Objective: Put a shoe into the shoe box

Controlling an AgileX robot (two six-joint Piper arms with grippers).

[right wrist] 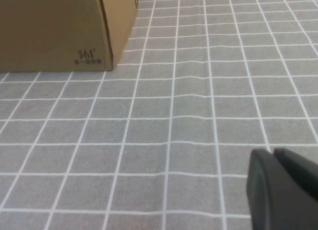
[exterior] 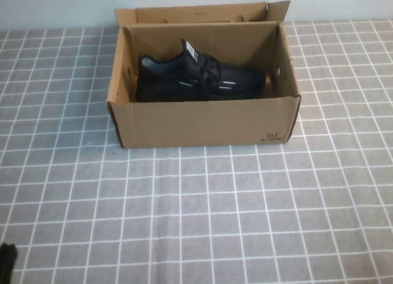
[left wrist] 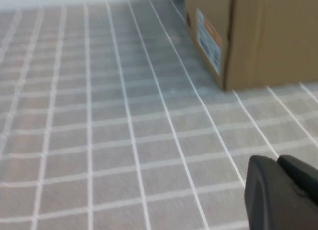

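The black mesh shoe [exterior: 199, 78] lies on its sole inside the open brown shoe box [exterior: 202, 121], toe to the right, white tongue label up. The box stands at the table's far middle with its flap lid [exterior: 202, 14] folded back. It also shows in the left wrist view [left wrist: 248, 36] and in the right wrist view [right wrist: 54, 31], with the "361" print. My left gripper [left wrist: 277, 163] is shut and empty, low at the near left corner [exterior: 7, 259], far from the box. My right gripper [right wrist: 273, 154] is shut and empty over the cloth, out of the high view.
A grey cloth with a white grid [exterior: 202, 216] covers the whole table. A white and orange label [left wrist: 207, 38] is on the box's left end wall. A pale wall runs behind the table's far edge.
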